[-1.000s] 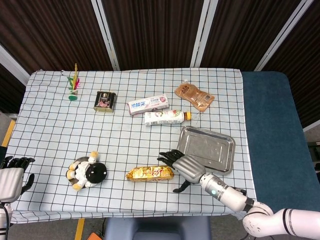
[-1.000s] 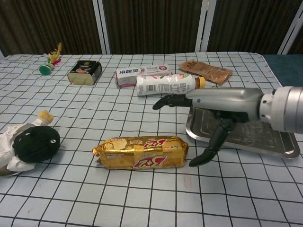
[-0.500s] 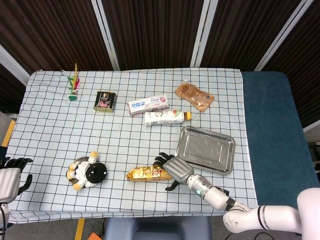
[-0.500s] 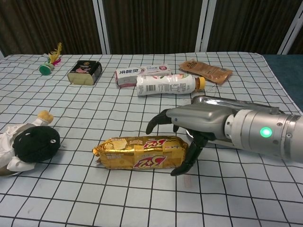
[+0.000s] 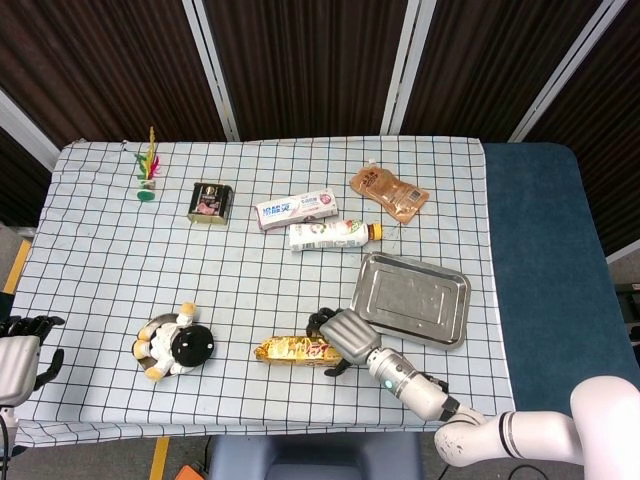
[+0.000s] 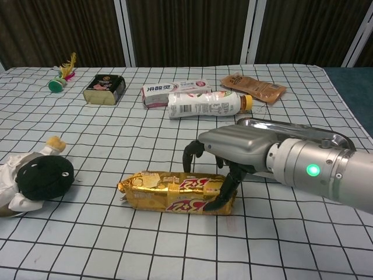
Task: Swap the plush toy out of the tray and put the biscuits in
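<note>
The gold biscuit pack lies near the table's front edge, left of the metal tray, which holds nothing. My right hand grips the pack's right end, thumb on the near side and fingers curled over the far side. The black-and-white plush toy lies on a round dish at the front left, outside the tray. My left hand hangs off the table's left front corner, fingers apart and holding nothing.
Behind the tray lie a white bottle, a toothpaste box and a brown pouch. A small tin and a feathered shuttlecock sit at the back left.
My right hand has moved left from beside the tray and closed around the biscuit pack's right end. The pack has shifted and tilted slightly. The left hand stays put.
</note>
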